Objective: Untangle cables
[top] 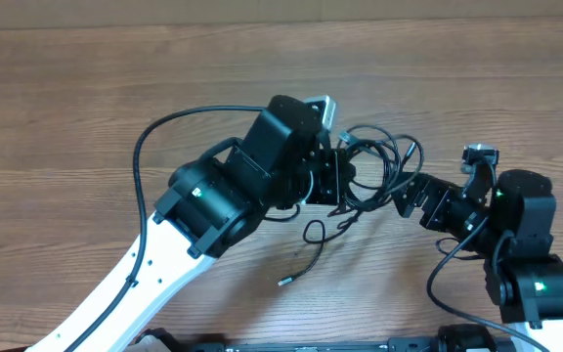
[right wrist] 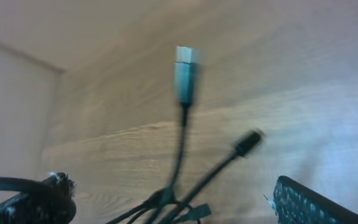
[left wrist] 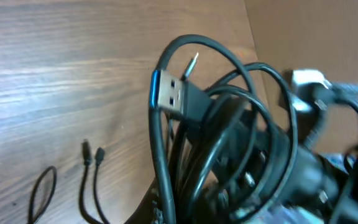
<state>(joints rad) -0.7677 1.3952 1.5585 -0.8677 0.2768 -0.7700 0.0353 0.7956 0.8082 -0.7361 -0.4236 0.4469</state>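
The cables (top: 374, 164) form a black tangled bundle at mid-table. My left gripper (top: 346, 177) is shut on the bundle's left side. In the left wrist view the loops (left wrist: 229, 124) rise out of the gripper (left wrist: 229, 208), with a USB plug (left wrist: 174, 96) sticking out to the left. My right gripper (top: 408, 192) is open at the bundle's right edge. In its wrist view, strands run between the wide-apart fingers (right wrist: 306, 202) of the gripper (right wrist: 173, 211), ending in a silver plug (right wrist: 186, 73) and a dark plug (right wrist: 248, 142). One loose strand (top: 311, 246) trails toward the front.
The table (top: 66, 98) is bare wood around the arms. Two small plug ends (left wrist: 92, 152) and a thin loop (left wrist: 42, 193) hang in the air left of my left gripper. The left arm's own thick wire (top: 154, 132) arcs over its link.
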